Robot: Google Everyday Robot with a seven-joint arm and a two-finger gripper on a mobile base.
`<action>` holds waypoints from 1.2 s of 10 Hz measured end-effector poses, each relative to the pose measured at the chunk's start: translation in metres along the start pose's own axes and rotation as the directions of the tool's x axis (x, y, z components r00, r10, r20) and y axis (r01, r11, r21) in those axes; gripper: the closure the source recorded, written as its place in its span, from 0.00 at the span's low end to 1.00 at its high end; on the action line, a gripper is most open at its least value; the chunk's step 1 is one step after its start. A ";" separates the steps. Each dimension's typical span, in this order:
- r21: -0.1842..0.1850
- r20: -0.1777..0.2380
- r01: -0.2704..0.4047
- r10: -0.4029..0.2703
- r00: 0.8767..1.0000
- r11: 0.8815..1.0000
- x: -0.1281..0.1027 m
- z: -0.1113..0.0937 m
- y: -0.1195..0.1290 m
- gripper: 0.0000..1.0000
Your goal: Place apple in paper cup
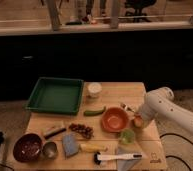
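The apple (pixel 138 122) is sitting on the table (pixel 115 92) just right of the orange bowl (pixel 114 119), toward the right edge. The hand (pixel 142 116) is hanging right at it, at the tip of the white arm (pixel 162 107) that is reaching in from the right. The arm's rounded end is covering most of the hand, but it is narrowed nearly shut and not holding the fruit, though I cannot tell whether it is touching it at all. The paper cup (pixel 94 90) is standing well apart, at the far side of the table, just right of the green tray (pixel 55 94). I am judging the apple to be firm, smooth and light, and, being round, likely to roll or slip, so taking it across its widest middle seems safest. The cup is looking about as wide as the fruit and light enough to tip, so 1 careless drop could be knocking it over. Only part of the apple is showing.
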 end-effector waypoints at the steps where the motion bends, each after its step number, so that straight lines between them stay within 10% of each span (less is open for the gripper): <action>1: 0.001 -0.001 0.001 -0.001 1.000 1.000 0.000 -0.001 -0.001 1.00; 12: 0.051 -0.051 0.055 -0.052 0.997 0.997 0.014 -0.037 -0.035 1.00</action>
